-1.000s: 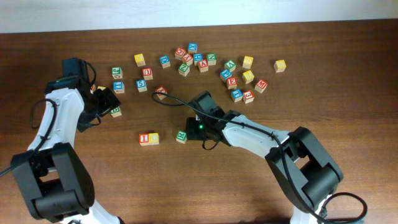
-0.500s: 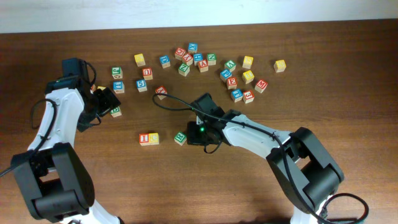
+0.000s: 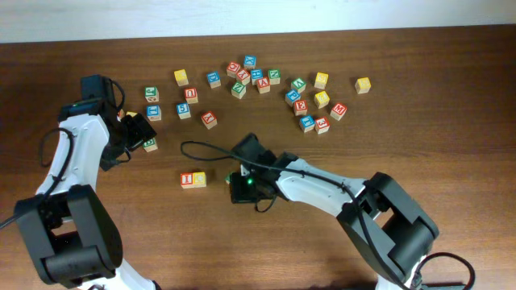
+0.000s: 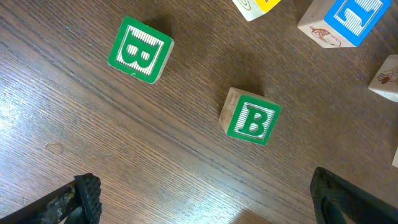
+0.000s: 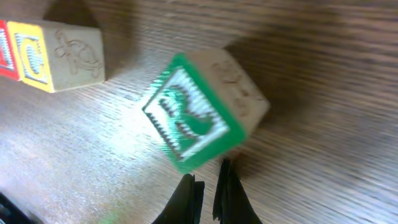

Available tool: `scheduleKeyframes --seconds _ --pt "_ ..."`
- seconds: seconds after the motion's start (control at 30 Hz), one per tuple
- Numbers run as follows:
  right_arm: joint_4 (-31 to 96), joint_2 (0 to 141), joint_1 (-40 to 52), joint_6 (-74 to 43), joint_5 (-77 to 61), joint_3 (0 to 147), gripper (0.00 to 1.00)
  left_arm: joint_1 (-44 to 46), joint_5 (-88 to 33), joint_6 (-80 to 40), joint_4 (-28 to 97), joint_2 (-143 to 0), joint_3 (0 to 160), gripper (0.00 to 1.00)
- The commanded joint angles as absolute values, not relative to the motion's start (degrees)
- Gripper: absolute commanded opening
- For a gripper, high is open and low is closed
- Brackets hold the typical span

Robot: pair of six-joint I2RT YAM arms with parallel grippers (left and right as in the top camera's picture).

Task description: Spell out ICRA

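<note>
A red I cube and a yellow C cube lie side by side in the overhead view. Just right of them my right gripper covers most of the green R cube. The right wrist view shows that R cube turned at an angle. My right gripper is shut, its tips against the cube's lower edge and nothing between them. The C cube lies to the upper left. A red cube, seemingly the A, lies apart further back. My left gripper hangs open near two green B cubes.
Several other letter cubes are scattered along the back and back right. Two green B cubes and a blue cube lie under the left wrist. A black cable loops over the table by the right arm.
My right gripper has slid toward the front with its jaws closing fully, pushing the green R cube and turning it. The left arm has not moved.
</note>
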State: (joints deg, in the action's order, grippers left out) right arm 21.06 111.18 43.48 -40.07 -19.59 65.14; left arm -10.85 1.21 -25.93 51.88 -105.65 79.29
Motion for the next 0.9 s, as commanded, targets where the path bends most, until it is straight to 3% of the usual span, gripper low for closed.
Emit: scheduleKeyframes --seconds 0.0,0.87 --pt "20.4 112.0 44.0 -40.0 -18.9 64.3 0.04 -10.8 0.8 -25.6 51.9 -105.8 79.8 0.99" --pt "24.2 112.0 43.9 -42.5 -8.3 64.3 0.04 -10.8 0.8 -25.6 51.9 -105.8 79.8 0.99"
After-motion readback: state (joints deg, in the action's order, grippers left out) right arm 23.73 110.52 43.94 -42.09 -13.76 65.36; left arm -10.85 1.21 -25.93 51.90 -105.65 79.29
